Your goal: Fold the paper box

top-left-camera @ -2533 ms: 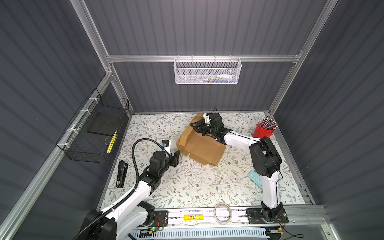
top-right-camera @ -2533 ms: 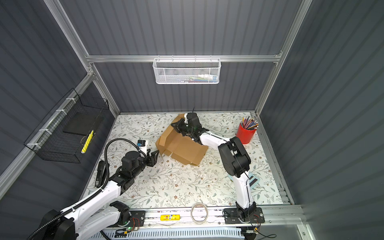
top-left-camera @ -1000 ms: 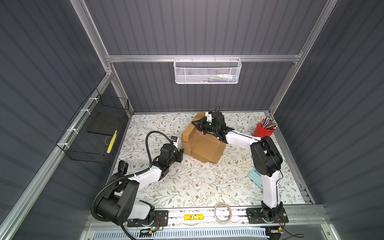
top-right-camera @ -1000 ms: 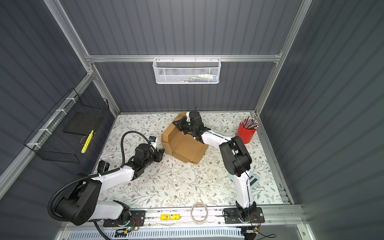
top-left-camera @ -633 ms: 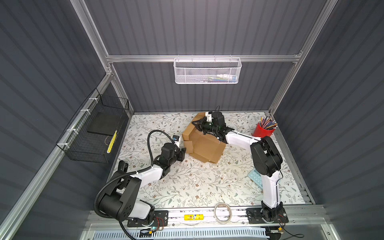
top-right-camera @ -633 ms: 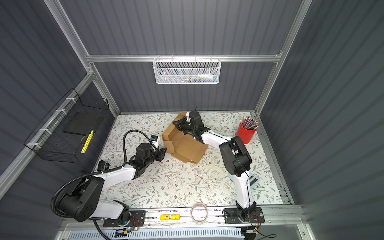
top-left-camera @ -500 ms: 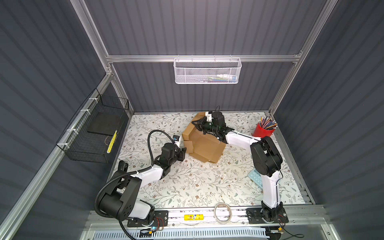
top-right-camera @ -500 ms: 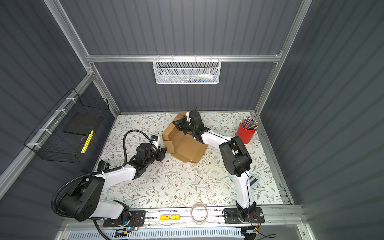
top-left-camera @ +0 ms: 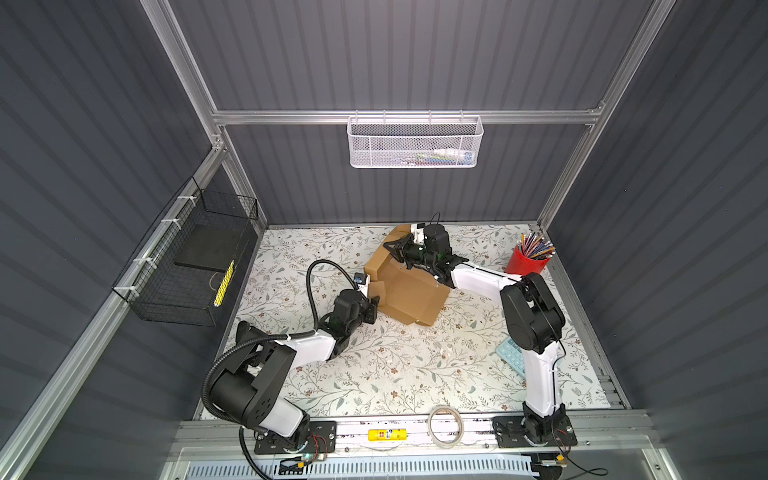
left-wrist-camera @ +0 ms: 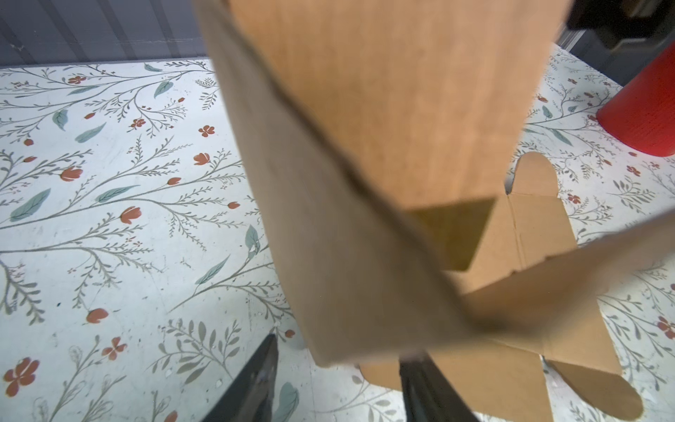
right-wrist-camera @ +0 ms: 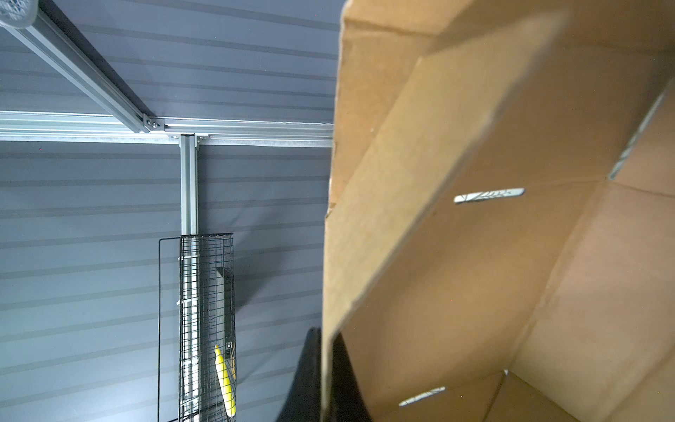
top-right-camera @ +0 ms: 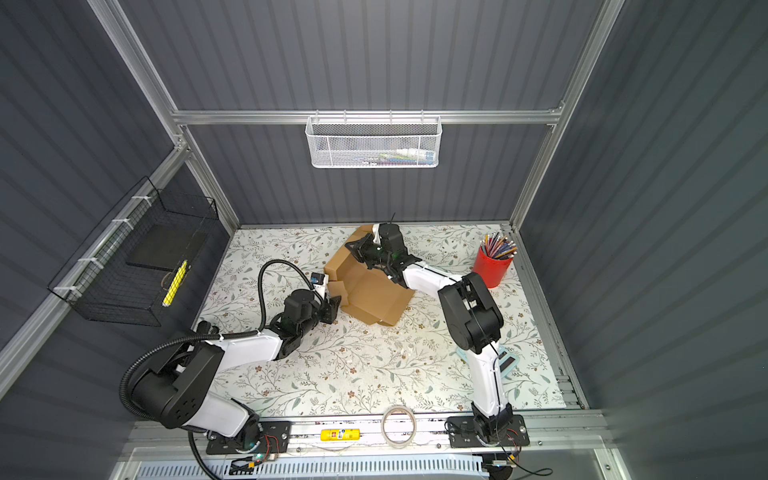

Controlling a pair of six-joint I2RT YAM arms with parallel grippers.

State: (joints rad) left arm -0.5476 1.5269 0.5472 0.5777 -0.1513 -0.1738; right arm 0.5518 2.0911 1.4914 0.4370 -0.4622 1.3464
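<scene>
Rightward of the paper box [top-left-camera: 409, 291], red cup [top-left-camera: 524, 266] with coloured pencils [top-left-camera: 536, 245].

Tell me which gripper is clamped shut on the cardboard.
The right gripper, pinching the raised far flap of the paper box; the left gripper stands open around a near flap.

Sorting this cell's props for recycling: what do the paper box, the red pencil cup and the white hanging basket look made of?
The paper box: brown cardboard, matte, unprinted, with creases and die-cut slots. The red pencil cup: unclear, perhaps plastic; fine matte texture on its wall. The white hanging basket: likely coated metal mesh, pierced with small holes.
</scene>
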